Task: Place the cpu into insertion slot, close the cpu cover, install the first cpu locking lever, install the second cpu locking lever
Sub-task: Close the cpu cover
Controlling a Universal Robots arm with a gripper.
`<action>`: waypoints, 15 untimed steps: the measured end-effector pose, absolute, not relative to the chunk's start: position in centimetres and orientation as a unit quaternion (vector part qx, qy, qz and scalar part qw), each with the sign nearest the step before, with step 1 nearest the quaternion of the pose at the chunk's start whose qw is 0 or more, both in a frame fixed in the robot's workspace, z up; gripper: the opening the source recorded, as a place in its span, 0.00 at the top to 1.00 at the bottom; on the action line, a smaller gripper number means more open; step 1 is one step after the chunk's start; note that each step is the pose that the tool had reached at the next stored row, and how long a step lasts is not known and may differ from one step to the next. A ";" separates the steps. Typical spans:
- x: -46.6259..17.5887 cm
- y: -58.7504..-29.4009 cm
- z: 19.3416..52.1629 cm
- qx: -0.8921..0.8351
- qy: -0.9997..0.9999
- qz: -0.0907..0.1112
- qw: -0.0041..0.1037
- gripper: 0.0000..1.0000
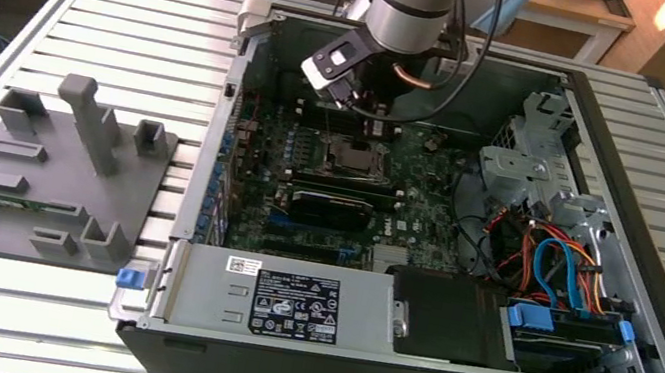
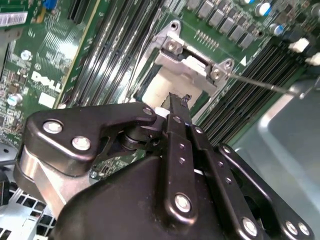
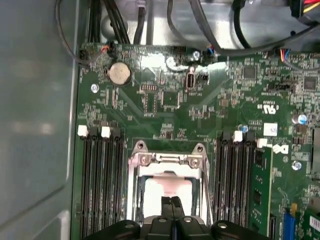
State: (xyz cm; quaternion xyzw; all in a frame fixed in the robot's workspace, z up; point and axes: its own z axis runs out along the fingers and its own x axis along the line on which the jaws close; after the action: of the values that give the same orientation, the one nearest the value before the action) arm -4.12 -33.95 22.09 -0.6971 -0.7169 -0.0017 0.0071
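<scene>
Hovers with gripper (image 3: 171,202) pinched together, empty, just above cpu cover (image 3: 167,159): suits pushing, not grasping. Shows cpu (image 3: 167,187) seated in insertion slot (image 1: 348,156) under flat-lying cover, at 6 o'clock from wrist in exterior view. Leaves locking lever (image 2: 260,85) jutting free, apparently unlatched.

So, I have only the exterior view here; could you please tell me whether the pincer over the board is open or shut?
Observer: Shut. In both wrist views the pincer has its tips pressed together with nothing between them.
Operator: Thank you. Is the cover down?
Observer: In the first wrist view the cover seems to lie flat around the cpu, whose pale top shows through its window.
Operator: And the levers?
Observer: In the second wrist view one lever juts out from the cover's corner over the memory slots.
</scene>
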 end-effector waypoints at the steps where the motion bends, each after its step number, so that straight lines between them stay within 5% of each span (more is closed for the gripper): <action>1: -4.3 -34.0 22.0 -0.697 -0.717 -0.002 0.007 0.90; 15: -6.1 -33.9 21.2 -0.697 -0.717 -0.005 0.010 0.90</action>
State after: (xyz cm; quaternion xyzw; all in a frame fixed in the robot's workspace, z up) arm -6.10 -33.95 21.19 -0.6971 -0.7169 -0.0050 0.0102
